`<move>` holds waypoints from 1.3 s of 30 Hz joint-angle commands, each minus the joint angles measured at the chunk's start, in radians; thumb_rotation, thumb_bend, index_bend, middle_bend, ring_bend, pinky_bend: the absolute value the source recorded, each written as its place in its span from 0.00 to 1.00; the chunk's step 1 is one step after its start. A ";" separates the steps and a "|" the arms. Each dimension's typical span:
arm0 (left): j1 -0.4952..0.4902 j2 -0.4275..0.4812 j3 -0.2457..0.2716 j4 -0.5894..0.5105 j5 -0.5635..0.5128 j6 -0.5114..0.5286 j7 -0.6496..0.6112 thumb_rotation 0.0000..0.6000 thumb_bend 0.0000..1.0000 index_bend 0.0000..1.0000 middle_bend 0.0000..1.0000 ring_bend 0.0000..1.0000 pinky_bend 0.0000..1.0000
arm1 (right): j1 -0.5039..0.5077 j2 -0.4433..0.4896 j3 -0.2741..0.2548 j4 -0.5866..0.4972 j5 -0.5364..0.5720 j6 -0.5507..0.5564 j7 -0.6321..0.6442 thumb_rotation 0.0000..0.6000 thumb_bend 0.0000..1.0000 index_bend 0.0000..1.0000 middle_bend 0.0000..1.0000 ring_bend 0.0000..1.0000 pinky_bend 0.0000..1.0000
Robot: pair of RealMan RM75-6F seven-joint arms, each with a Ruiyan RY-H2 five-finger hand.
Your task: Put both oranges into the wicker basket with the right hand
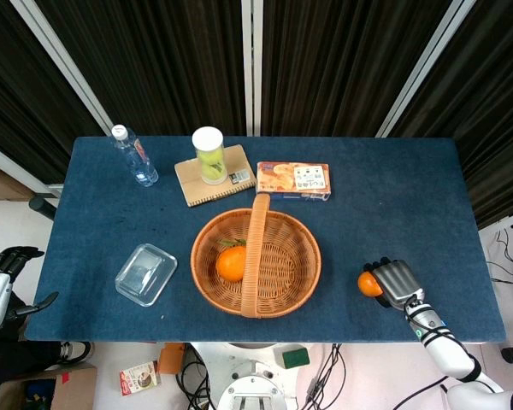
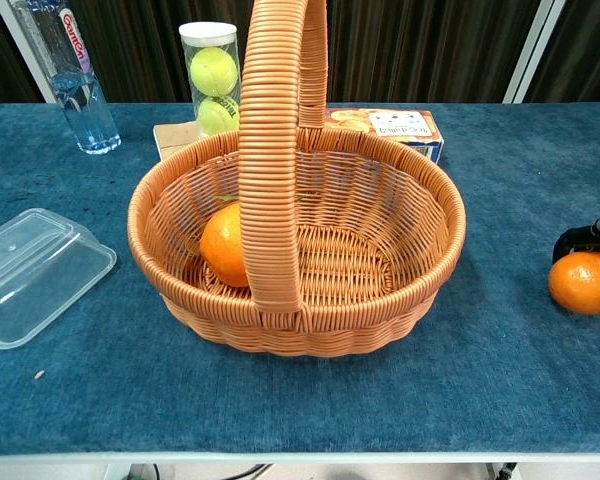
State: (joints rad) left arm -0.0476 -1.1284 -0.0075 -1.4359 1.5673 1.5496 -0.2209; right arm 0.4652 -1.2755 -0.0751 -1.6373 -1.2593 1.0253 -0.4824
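One orange lies inside the wicker basket, left of its handle. The second orange sits on the blue table to the right of the basket. My right hand is wrapped around it from the right side, with fingers curled over its top and the thumb under its lower edge. My left hand hangs beside the table's left front corner, fingers apart and holding nothing.
A clear plastic lidded box lies left of the basket. Behind the basket stand a water bottle, a tube of tennis balls on a notebook, and a snack box. The table's front edge runs close below my right hand.
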 commanded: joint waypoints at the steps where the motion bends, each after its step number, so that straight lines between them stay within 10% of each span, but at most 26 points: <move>1: 0.000 0.001 0.000 -0.001 0.001 0.000 0.000 0.73 0.12 0.28 0.23 0.17 0.34 | -0.005 0.029 0.012 -0.035 -0.023 0.027 0.009 1.00 0.33 0.55 0.41 0.30 0.54; 14: -0.002 -0.004 0.002 0.009 -0.001 -0.008 -0.010 0.73 0.12 0.28 0.23 0.17 0.34 | 0.100 0.170 0.182 -0.329 -0.076 0.063 -0.011 1.00 0.33 0.56 0.43 0.33 0.55; 30: 0.013 -0.013 0.004 0.056 -0.019 -0.005 -0.050 0.73 0.12 0.27 0.23 0.17 0.34 | 0.377 -0.161 0.211 -0.202 0.245 -0.138 -0.306 1.00 0.33 0.53 0.42 0.33 0.51; 39: 0.020 -0.010 0.001 0.064 -0.022 0.004 -0.068 0.73 0.12 0.27 0.23 0.17 0.34 | 0.384 -0.144 0.195 -0.222 0.249 -0.099 -0.265 1.00 0.18 0.00 0.01 0.00 0.19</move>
State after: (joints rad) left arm -0.0271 -1.1384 -0.0068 -1.3709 1.5460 1.5557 -0.2890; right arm 0.8610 -1.4297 0.1199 -1.8479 -0.9679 0.9080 -0.7893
